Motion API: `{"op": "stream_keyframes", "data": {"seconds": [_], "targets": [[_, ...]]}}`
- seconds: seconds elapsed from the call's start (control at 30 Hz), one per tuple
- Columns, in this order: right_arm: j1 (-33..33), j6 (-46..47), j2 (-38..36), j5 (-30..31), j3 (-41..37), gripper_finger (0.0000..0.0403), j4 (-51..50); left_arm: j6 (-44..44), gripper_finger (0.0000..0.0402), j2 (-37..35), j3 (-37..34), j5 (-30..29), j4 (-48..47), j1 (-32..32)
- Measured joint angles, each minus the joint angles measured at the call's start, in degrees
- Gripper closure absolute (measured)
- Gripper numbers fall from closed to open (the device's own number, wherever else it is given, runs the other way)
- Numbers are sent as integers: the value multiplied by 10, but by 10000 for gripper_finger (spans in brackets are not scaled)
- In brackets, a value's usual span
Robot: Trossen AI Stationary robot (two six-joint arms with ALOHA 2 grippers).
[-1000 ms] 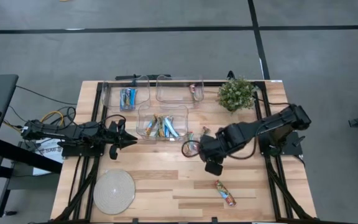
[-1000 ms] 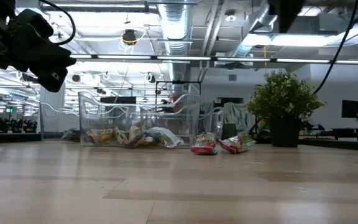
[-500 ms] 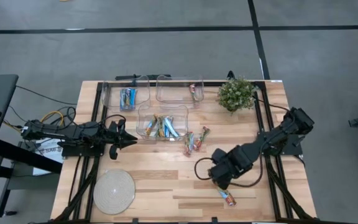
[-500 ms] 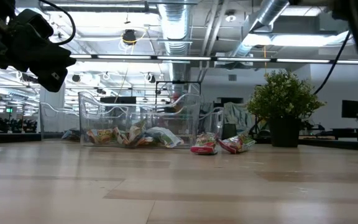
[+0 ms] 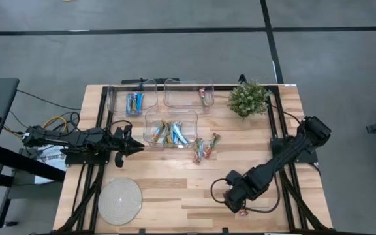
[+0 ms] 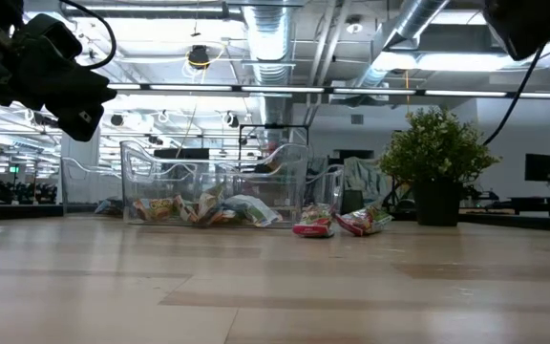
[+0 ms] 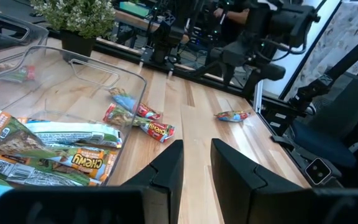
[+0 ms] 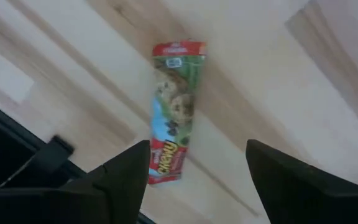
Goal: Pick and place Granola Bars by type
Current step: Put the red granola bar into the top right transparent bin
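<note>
Red-and-green wrapping marked the lone granola bar [image 8: 171, 118] lying flat on the wooden desk [image 5: 175, 186] near its front right corner, with the right gripper [image 8: 194, 174] hanging directly over it — fingers spread apart, holding nothing. Two more multicoloured bars [image 5: 204, 147] lay on the bare wood just right of the middle clear bin [image 5: 170, 114], which held a mixed heap of bars. At the back edge, one bin [image 5: 132, 101] held blue bars. The left gripper [image 5: 136, 147] hovered by the left edge — fingers slightly apart, empty.
</note>
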Motion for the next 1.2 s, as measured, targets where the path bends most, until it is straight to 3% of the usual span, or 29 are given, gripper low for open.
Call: {"op": "stream_keyframes", "data": {"seconds": [0.4, 0.87, 1.0, 1.2], "targets": [[17, 0, 76, -18, -17, 142, 106, 0, 328, 4, 0, 0, 0, 0], [9, -5, 126, -19, -15, 145, 120, 0, 328, 11, 0, 0, 0, 0], [7, -5, 127, -19, -16, 172, 114, 0, 328, 11, 0, 0, 0, 0], [7, -5, 128, -18, -17, 254, 106, 0, 328, 11, 0, 0, 0, 0]]}}
